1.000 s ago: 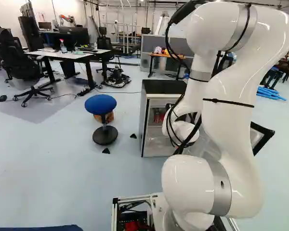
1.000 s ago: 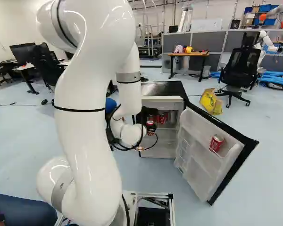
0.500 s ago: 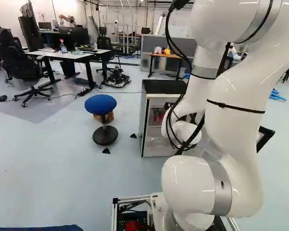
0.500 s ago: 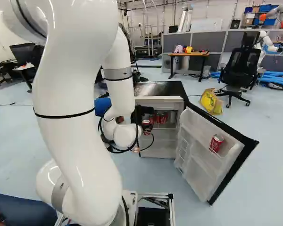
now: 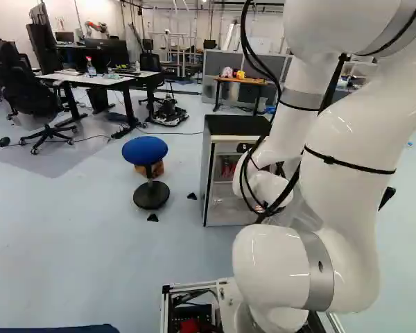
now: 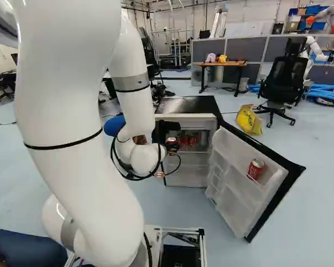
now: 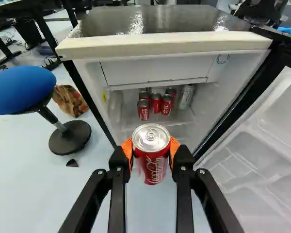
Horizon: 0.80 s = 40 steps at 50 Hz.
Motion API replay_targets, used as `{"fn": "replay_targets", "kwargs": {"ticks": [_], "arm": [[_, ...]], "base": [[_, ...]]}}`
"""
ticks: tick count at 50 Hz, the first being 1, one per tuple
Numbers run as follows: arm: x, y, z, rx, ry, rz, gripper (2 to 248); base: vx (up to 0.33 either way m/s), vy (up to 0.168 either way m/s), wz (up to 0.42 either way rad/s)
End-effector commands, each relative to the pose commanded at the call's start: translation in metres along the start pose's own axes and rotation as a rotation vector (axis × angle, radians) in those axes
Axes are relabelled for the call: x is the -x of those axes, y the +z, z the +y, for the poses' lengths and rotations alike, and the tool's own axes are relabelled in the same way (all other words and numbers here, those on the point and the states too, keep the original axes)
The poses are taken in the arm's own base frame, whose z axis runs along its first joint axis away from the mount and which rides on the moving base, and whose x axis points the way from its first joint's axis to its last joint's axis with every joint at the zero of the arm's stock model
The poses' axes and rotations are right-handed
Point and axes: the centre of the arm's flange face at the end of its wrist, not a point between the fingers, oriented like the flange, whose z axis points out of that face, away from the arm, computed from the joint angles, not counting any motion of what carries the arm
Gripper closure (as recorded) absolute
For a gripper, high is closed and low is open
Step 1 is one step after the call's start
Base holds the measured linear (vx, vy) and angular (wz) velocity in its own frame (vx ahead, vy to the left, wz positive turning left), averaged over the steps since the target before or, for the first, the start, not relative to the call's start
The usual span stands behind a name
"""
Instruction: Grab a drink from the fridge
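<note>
Our hand (image 6: 171, 143) grips a red can (image 7: 153, 162) between its orange pads (image 7: 127, 149), in front of the open fridge (image 7: 160, 44); more cans (image 7: 156, 103) stand inside, and another can (image 6: 256, 168) sits in the door (image 6: 239, 186).

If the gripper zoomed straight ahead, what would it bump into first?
The gripper points into the open fridge, holding a red can. That can would probably bump the shelf or the cans standing on it first, but how deep they sit is hard to tell.
</note>
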Motion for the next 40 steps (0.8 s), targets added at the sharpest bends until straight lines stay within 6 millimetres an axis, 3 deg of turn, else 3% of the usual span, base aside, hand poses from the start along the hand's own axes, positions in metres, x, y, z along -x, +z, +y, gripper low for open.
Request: {"fn": "replay_targets", "kwargs": {"ticks": [40], "arm": [[-0.033, -0.009, 0.000, 0.020, 0.003, 0.060, 154]], "base": [[0.000, 0.000, 0.000]]}}
